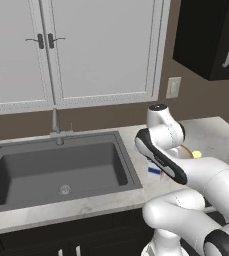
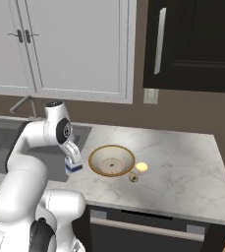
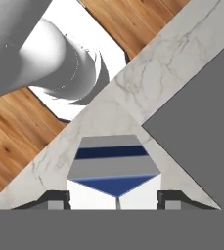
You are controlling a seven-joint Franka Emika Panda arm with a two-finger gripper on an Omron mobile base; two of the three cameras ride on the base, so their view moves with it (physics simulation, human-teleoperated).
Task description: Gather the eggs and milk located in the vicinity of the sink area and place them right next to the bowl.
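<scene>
The milk (image 2: 73, 168), a small white carton with a blue band, is held above the marble counter just left of the bowl (image 2: 111, 160), between it and the sink (image 1: 61, 170). My gripper (image 2: 73, 158) reaches down over the carton. In the hand view the milk (image 3: 114, 166) fills the gap between the two fingertips (image 3: 57, 198), which press against its sides, so my gripper (image 3: 113, 197) is shut on it. A blue corner of the milk (image 1: 154, 170) peeks out from behind my arm. One of the eggs (image 2: 141, 167), pale yellow, lies right of the bowl; the same egg (image 1: 196, 154) appears past my arm.
A thin metal faucet (image 1: 56, 125) stands behind the sink. A small dull round thing (image 2: 133, 177) lies by the bowl's front right. The counter (image 2: 182, 167) stretches bare to the right. Its front edge drops to a wooden floor (image 3: 15, 136). Dark cabinets (image 2: 192, 44) hang above.
</scene>
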